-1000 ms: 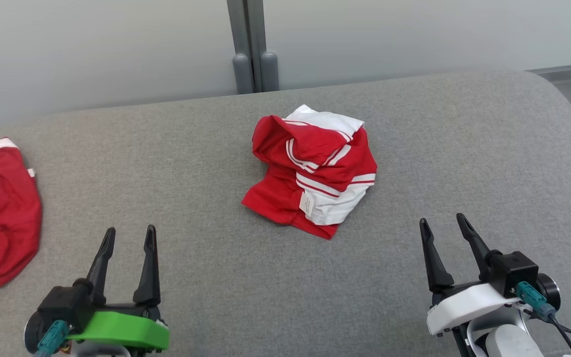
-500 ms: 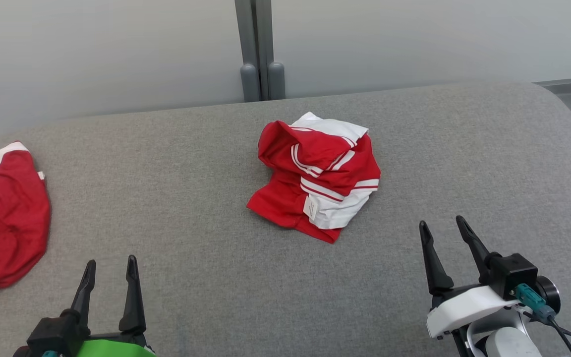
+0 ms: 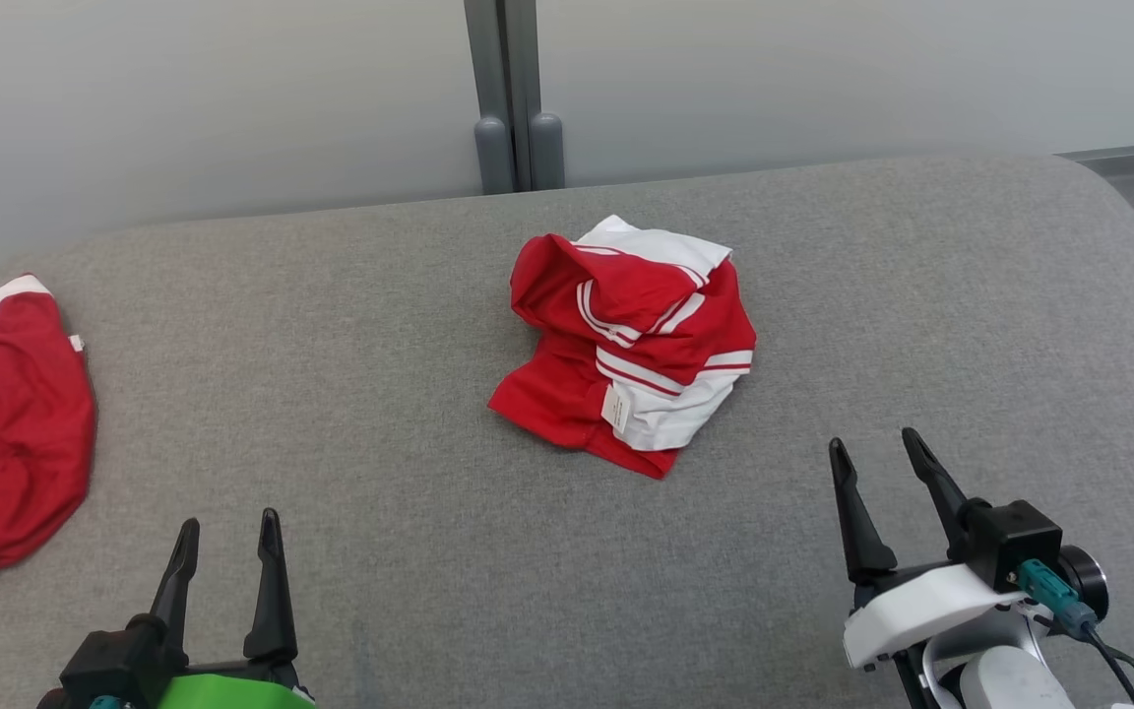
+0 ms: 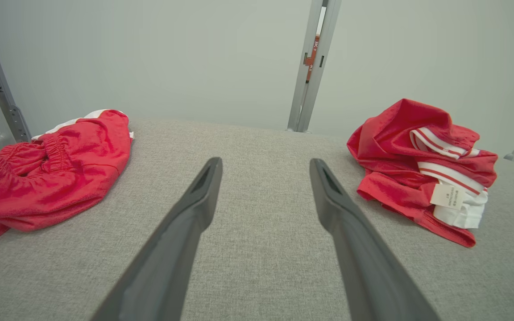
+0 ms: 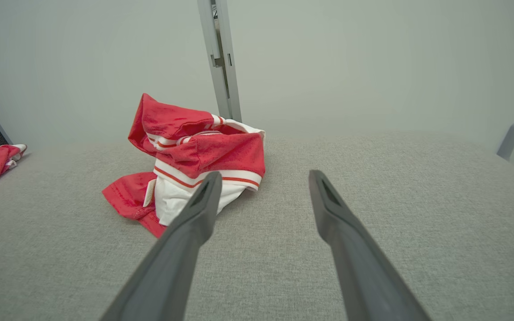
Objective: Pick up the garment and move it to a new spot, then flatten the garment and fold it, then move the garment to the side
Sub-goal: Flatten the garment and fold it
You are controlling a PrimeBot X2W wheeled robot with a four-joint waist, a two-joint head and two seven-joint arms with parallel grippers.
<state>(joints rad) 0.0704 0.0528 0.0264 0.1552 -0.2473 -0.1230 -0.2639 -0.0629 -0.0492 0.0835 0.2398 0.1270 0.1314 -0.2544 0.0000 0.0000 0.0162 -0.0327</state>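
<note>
I see the garment, a crumpled red heap with white striped bands, at frame centre on the coarse grey woven pad | my left gripper, lower left, tapered dark fingers wide, empty | my right gripper, lower right, likewise | second red cloth bunched at left edge

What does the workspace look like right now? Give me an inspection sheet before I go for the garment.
Surface: grey fabric table, flat.
Job's things: red and white garment, crumpled in a heap mid-table, label showing.
Clutter: second red garment at the table's left edge.
Hands: left hand open, empty; right hand open, empty; both short of the heap.
Cables: teal plug and dark cable at the right wrist.
Surroundings: pale wall panels, grey post behind.
</note>
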